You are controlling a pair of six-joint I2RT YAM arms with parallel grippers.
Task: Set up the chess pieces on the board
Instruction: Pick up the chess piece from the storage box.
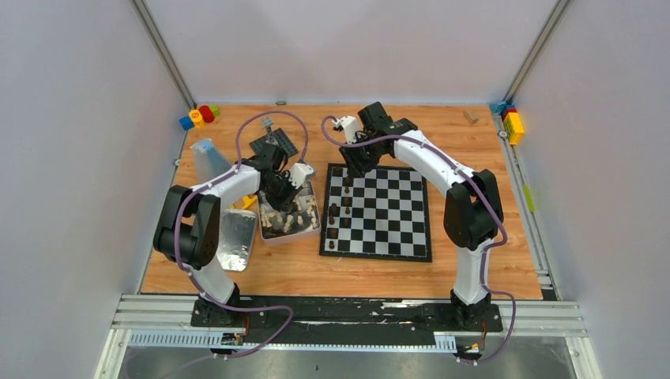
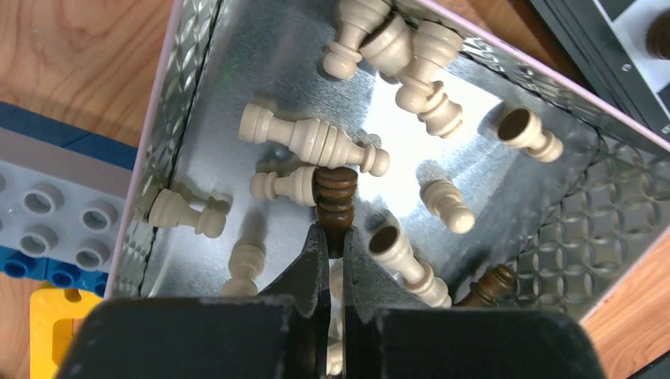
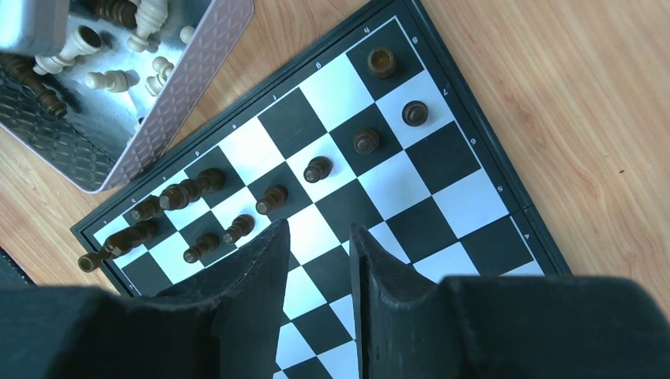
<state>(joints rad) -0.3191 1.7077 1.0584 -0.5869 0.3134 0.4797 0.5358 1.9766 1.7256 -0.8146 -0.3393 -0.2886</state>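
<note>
Left gripper [image 2: 333, 237]: lowered into the metal tin [image 2: 600, 229], jaws drawn almost together and clamped on one end of a dark brown piece [image 2: 334, 197].
Held piece: points away from the fingers, far end just beside cream pieces [image 2: 312, 138] lying on the tin floor.
Other tin contents: more cream pieces scattered on their sides, some with hollow bases showing; a second dark piece [image 2: 490, 286] close to the patterned wall, near the right finger.
Tin position: on the wooden table [image 1: 474, 268], just left of the board [image 3: 466, 204].

Right gripper [image 3: 320, 233]: hovers above the left part of the board, jaws partly apart, nothing between them.
Board: flat on the table, black border all round.
Board contents: dark brown pieces [image 3: 318, 167], set in two lines along the edge nearest the tin.
Grey studded brick [image 2: 63, 221]: outside the tin, just beside its wall.
</note>
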